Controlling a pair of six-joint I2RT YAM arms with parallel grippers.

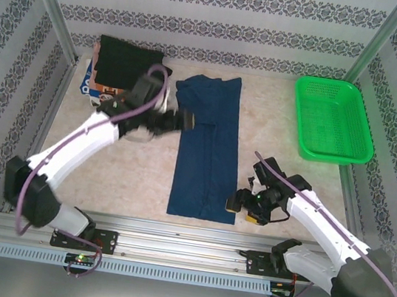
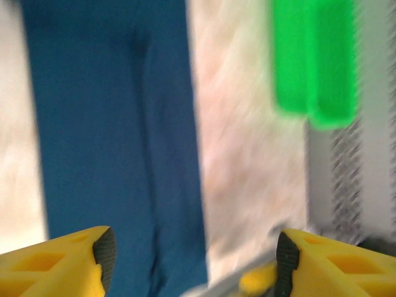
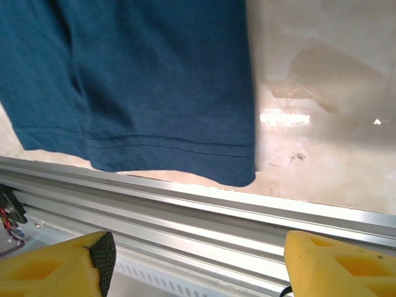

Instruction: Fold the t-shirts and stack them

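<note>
Navy t-shirt [image 1: 206,150] lies as a long folded strip mid-table, running far to near. Left gripper [image 1: 186,121] at its far left edge, jaws wide, nothing between them. Right gripper [image 1: 241,200] just beside the near right corner, jaws wide, empty. Black t-shirt [image 1: 125,61] on printed t-shirt [image 1: 88,86], far left. Green basket [image 1: 328,154] far right.

Matt navy cloth t-shirt [image 1: 205,157], glossy green plastic mesh basket [image 1: 332,118], smooth shiny tabletop [image 1: 141,181], bare metal rail [image 1: 186,231]
</note>
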